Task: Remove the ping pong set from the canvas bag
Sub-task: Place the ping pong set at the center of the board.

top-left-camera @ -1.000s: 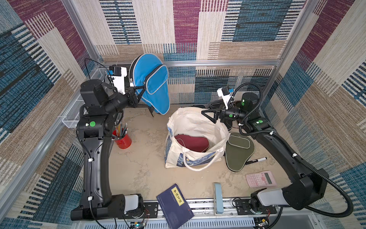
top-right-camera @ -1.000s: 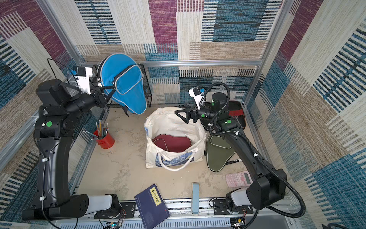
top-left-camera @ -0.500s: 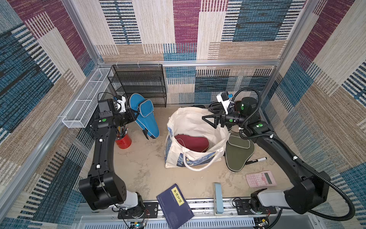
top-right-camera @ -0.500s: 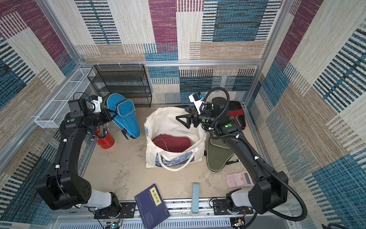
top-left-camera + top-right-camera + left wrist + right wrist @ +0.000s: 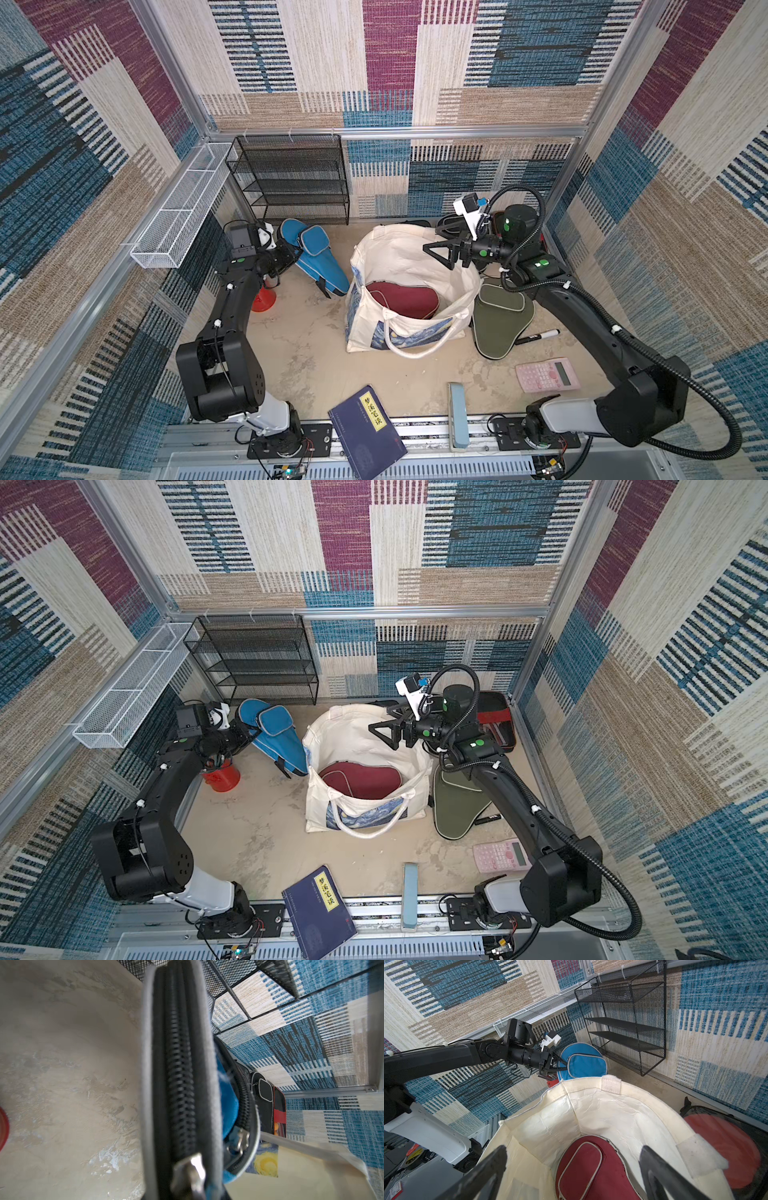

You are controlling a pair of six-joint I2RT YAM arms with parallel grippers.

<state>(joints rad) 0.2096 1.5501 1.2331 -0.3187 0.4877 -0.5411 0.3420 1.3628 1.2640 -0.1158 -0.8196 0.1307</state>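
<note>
With the canvas bag standing open at the middle of the worktop, the ping pong set is partly out of it. The left end effector pinches the zipped edge of the blue paddle cover at about ten o'clock from the bag. The cover is tilted, with its handle end down near the worktop just in front of the black wire rack. That spot looks chosen to set the cover down clear of the bag's mouth and of the red pen cup. The right end effector hangs over the bag's rim at about one o'clock with its fingers spread wide and nothing between them. It reaches out nearly level above the maroon paddle cover, which lies flat on the bag's floor and is the one piece seen inside, probably the next to be lifted. The olive green paddle cover rests on the worktop at three to four o'clock, touching the bag's side. The black oblong case with its red band sits at two o'clock, behind the right arm.
</note>
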